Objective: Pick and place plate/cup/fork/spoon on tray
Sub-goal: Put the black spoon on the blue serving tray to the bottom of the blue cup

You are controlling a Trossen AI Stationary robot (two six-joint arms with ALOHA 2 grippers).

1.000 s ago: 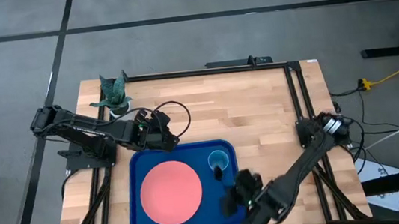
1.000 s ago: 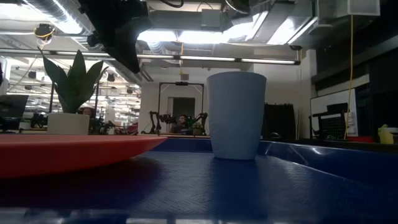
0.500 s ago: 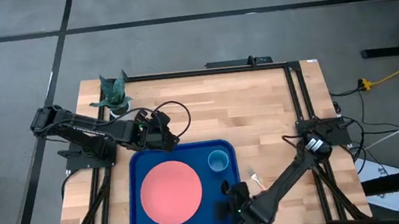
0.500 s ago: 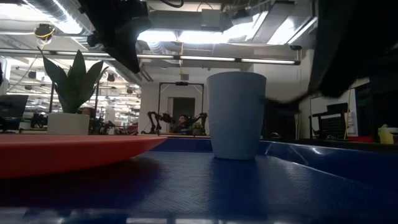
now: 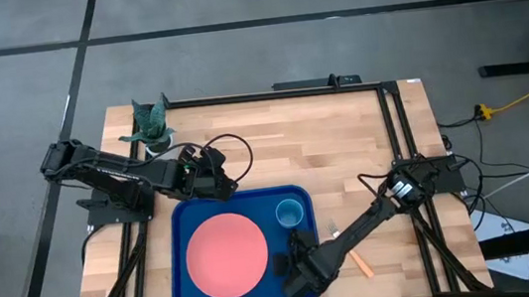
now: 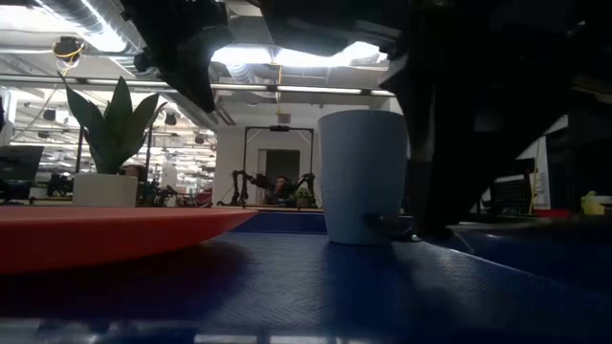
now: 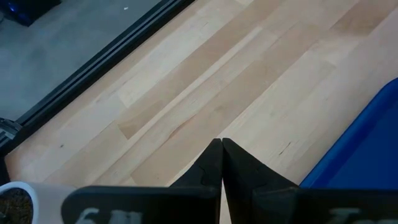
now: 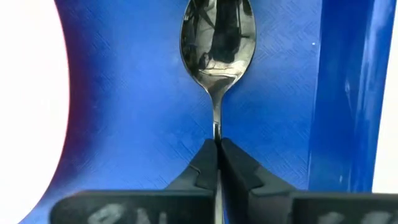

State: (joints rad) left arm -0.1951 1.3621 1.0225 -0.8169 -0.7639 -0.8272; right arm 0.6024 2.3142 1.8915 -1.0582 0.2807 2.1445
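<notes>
Right wrist view: my right gripper [image 8: 217, 149] pinches the spoon [image 8: 217, 43] by its handle, bowl pointing straight ahead over the tray [image 8: 137, 124], between plate [image 8: 28, 106] and right rim. My left gripper [image 7: 221, 152], clenched empty, waits beyond the tray's far edge.

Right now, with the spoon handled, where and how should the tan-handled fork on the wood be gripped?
Grip the slim tan-handled fork mid-handle from straight above, fingers closing across its width. It lies flat and diagonal on the bare wooden table, just right of the deep-blue plastic tray, tines toward the tray. The right gripper is nearest but shut on the shiny metal spoon.
</notes>
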